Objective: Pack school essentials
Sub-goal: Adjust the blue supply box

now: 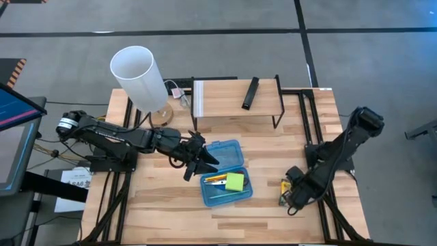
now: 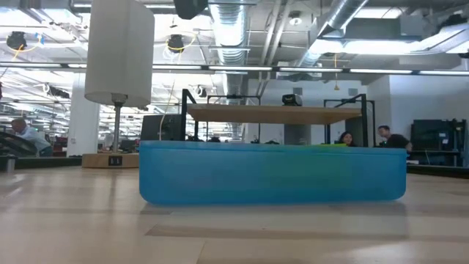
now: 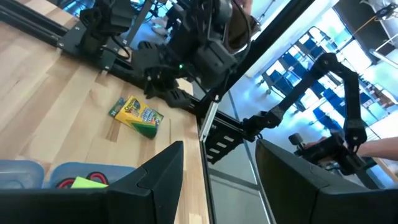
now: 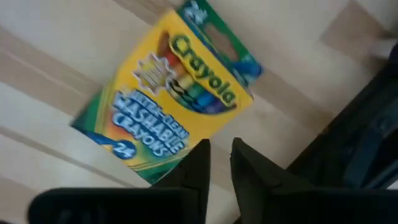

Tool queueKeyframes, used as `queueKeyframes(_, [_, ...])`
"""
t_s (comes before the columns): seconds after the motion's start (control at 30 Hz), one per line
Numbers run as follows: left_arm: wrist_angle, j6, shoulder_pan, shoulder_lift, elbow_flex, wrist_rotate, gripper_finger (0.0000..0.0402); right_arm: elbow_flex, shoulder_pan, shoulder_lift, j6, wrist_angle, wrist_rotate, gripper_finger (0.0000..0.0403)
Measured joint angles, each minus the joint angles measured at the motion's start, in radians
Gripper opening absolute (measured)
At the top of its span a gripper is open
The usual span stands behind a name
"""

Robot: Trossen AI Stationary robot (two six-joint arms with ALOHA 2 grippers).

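The yellow-green cardboard crayon box (image 4: 165,93) lies flat near the table's right edge. The right gripper (image 4: 219,158) is poised above, jaws nearly together, gripping nothing. The box is judged light and crushable; its narrow edges are advised.

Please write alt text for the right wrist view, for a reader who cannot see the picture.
A yellow and green Crayola crayon box lies flat on the pale wooden table, seen from directly above. The right tool hangs just over the box's edge, its two dark fingers close together with only a narrow gap between them.
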Motion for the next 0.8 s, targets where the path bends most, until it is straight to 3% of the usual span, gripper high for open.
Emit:
queueKeyframes(0.27, [0.000,-0.001,0.000,0.000,0.000,0.000,0.0187,0.000,0.047,0.126,-0.013,0.129,-0.071,0.0008])
queueKeyframes(0.5, [-0.042,0.010,0.000,0.000,0.000,-0.002,0.0187,0.004,0.035,0.256,-0.076,0.343,-0.079,0.0027])
queueKeyframes(0.8, [-0.061,0.011,0.001,0.019,-0.001,-0.028,0.0187,0.026,-0.016,0.285,-0.148,0.369,-0.061,0.0022])
